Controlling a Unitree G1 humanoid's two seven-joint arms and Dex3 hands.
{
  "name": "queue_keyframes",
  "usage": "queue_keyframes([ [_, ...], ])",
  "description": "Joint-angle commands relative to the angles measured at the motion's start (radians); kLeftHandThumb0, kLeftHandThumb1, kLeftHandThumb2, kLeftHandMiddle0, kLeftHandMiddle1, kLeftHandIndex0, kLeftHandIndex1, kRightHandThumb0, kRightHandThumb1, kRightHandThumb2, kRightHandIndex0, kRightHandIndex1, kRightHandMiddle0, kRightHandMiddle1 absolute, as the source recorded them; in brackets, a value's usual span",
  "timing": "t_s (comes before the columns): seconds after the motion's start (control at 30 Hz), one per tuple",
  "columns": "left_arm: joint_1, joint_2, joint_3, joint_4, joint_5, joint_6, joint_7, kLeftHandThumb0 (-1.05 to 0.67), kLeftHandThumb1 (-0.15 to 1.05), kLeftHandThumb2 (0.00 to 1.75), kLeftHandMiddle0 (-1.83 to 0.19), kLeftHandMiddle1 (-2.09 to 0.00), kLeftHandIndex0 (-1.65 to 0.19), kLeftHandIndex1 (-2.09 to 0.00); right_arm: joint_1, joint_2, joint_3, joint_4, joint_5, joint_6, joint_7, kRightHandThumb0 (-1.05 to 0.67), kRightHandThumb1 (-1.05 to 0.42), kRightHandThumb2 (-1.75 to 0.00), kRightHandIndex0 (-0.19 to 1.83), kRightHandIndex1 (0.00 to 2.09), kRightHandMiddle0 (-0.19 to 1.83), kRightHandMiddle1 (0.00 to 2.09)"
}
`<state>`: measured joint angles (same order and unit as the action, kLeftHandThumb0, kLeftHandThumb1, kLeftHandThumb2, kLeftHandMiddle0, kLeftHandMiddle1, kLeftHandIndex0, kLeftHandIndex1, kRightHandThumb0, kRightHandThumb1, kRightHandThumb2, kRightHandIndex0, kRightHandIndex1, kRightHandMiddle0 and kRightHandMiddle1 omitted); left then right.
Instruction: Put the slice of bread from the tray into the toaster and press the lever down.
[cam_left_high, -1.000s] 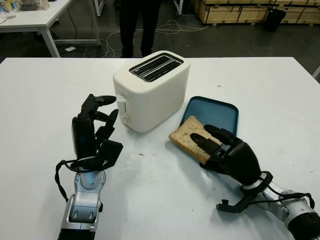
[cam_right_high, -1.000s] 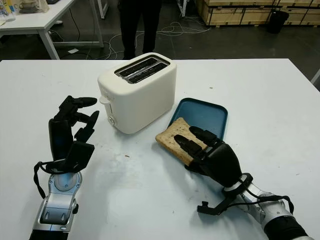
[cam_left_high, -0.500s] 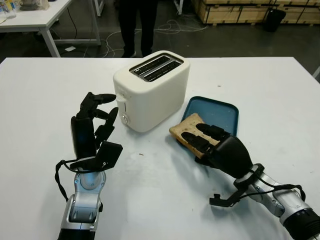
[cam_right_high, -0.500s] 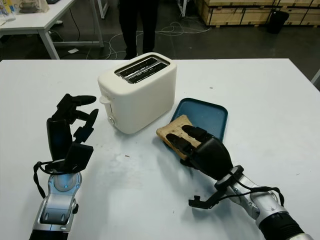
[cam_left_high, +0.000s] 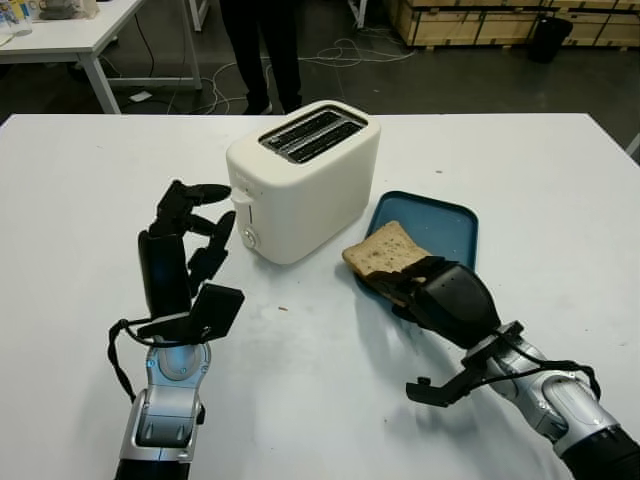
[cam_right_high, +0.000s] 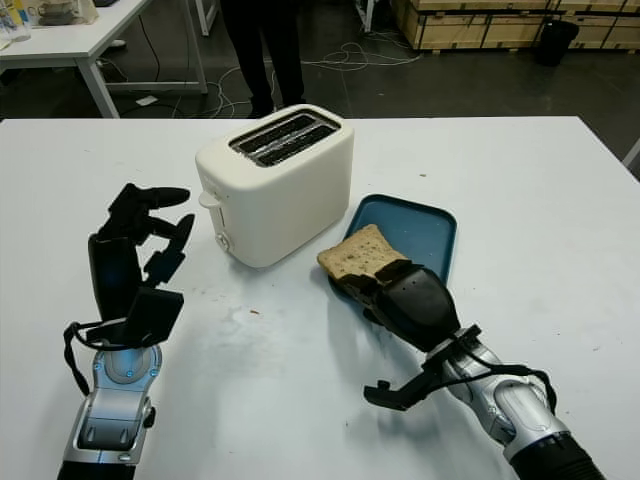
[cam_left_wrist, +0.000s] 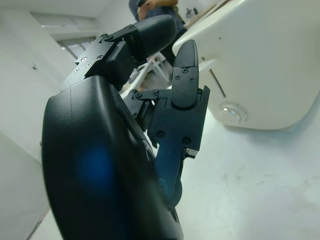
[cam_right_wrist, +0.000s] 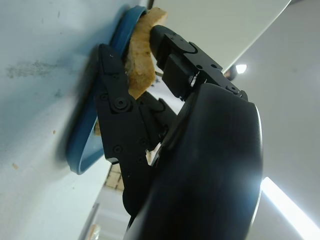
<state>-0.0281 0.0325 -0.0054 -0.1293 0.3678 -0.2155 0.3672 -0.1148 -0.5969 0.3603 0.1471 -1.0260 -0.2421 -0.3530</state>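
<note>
Near the middle of the white table, seen from the left eye, stands a cream toaster with two dark slots on top and its lever and round knob on the end that faces the left hand. That hand is held upright just beside the lever end, not touching it, holding nothing. Toward the table's right side lies a blue tray, and the slice of bread is tilted over the tray's near-left corner, raised at one end. The right hand has its fingers closed on the slice's near edge, pinching it. Beyond the far edge of the table a person's legs stand on the dark floor, with cables trailing behind.

From the right eye the layout is the same: toaster at the centre, tray to its right, bread lifted over the tray's near-left corner and clamped by the right hand, while the left hand is raised beside the toaster's lever end.

Up close at the left wrist, the black fingers point up with nothing between them, and the toaster's wall with its round knob sits just past them.

At the right wrist, the fingers squeeze the bread from both faces, with the tray's blue rim right against it on the table.
</note>
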Motion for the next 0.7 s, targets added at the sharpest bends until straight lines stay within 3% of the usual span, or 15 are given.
queue_keyframes([
  [0.0, 0.006, 0.002, -0.001, -0.013, 0.008, -0.011, -0.004, -0.26, 0.92, 0.24, -0.56, -1.57, -0.51, -1.04, -0.001, 0.004, -0.019, -0.014, 0.035, -0.024, -0.026, -0.03, -0.92, -0.08, 0.75, 0.76, 0.96, 0.03],
  [0.3, 0.001, 0.001, -0.004, -0.007, 0.003, -0.016, -0.012, -0.24, 0.92, 0.23, -0.57, -1.58, -0.51, -1.05, -0.08, -0.027, -0.046, 0.1, 0.063, -0.253, -0.337, 0.07, -0.91, -0.01, 0.92, 0.58, 1.06, 0.02],
  [0.53, -0.001, 0.002, -0.008, -0.005, 0.01, -0.012, -0.015, -0.24, 0.92, 0.23, -0.57, -1.58, -0.52, -1.05, -0.141, -0.048, -0.137, 0.129, 0.163, -0.406, -0.396, 0.12, -0.92, -0.06, 1.02, 0.25, 1.02, 0.0],
  [0.67, -0.002, 0.0, -0.008, -0.008, 0.011, -0.005, -0.016, -0.25, 0.92, 0.24, -0.58, -1.58, -0.52, -1.04, -0.167, -0.045, -0.173, 0.158, 0.227, -0.465, -0.367, 0.09, -0.92, -0.08, 1.09, 0.22, 1.01, 0.0],
])
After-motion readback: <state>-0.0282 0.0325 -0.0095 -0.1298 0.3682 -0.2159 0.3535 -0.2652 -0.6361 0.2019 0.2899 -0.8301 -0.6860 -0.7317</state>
